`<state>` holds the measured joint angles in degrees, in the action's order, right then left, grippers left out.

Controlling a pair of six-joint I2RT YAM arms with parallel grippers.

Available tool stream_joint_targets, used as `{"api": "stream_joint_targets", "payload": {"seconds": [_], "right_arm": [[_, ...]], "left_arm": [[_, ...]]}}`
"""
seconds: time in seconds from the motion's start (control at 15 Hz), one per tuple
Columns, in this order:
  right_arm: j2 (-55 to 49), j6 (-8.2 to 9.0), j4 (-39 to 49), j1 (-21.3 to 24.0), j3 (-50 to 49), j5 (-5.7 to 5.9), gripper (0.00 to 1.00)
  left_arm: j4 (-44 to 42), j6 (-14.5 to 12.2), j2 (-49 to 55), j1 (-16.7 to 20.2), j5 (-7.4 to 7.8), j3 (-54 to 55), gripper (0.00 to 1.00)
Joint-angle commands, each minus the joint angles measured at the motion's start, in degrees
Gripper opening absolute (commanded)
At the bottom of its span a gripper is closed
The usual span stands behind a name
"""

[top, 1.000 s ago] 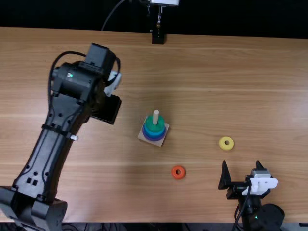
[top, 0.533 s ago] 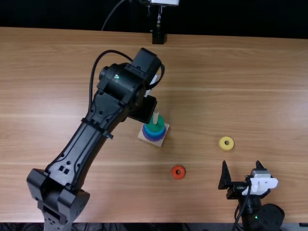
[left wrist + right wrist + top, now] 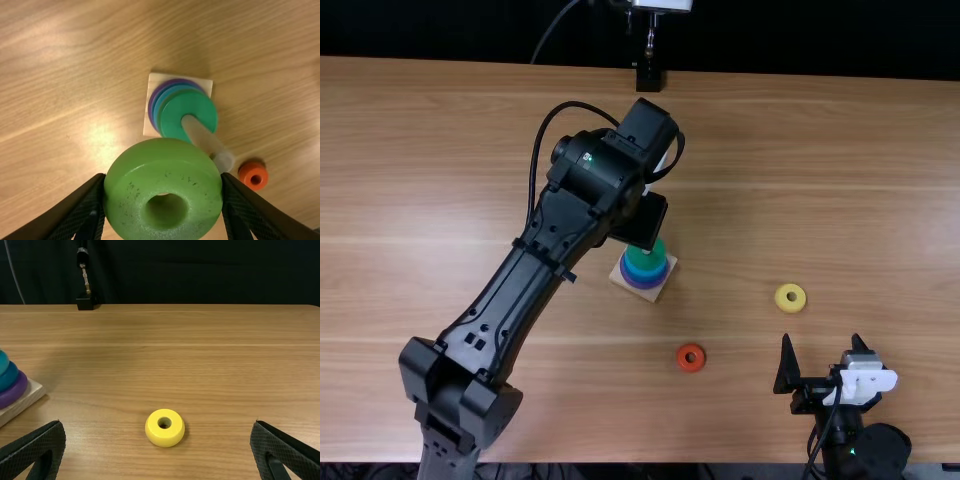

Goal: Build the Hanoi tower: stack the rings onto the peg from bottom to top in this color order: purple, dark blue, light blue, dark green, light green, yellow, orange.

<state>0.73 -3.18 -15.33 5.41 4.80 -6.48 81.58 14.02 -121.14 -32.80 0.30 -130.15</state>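
In the top view my left gripper (image 3: 640, 220) is over the back edge of the peg stand, covering much of the peg. The left wrist view has my left gripper (image 3: 163, 176) shut on a light green ring (image 3: 165, 160), held above the table beside the tilted-looking peg (image 3: 207, 142). On the wooden base (image 3: 153, 85) lie purple, dark blue, light blue and dark green rings (image 3: 175, 112), the dark green on top. My right gripper (image 3: 822, 342) stands open at the near right; in the right wrist view the gripper (image 3: 158, 423) has nothing between its fingers.
An orange ring (image 3: 691, 358) lies nearer the front edge than the stand. A yellow ring (image 3: 790, 298) rests to the right, just beyond my right gripper. A black mount (image 3: 648, 76) stands at the far edge.
My left arm has swung right from the left side, to the stand. The base with its rings has shifted slightly right since half a second ago. The right arm is unchanged.
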Motion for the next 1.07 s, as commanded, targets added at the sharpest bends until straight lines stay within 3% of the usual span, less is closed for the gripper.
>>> {"api": "stream_joint_targets", "payload": {"seconds": [0.0,0.53,1.0], "right_arm": [[-0.73,-0.41,-3.29,0.65,-3.83,-0.69,1.00],[-0.73,-0.51,-3.29,0.65,-3.83,-0.69,1.00],[-0.73,-0.51,-3.29,0.65,-3.83,-0.69,1.00]], "left_arm": [[-0.16,0.96,-1.29,-0.87,0.65,-2.22,0.00],[-0.26,3.70,-2.34,-1.83,0.97,-5.03,0.00],[-0.16,3.91,-4.10,-2.36,0.97,-5.03,0.00]]}}
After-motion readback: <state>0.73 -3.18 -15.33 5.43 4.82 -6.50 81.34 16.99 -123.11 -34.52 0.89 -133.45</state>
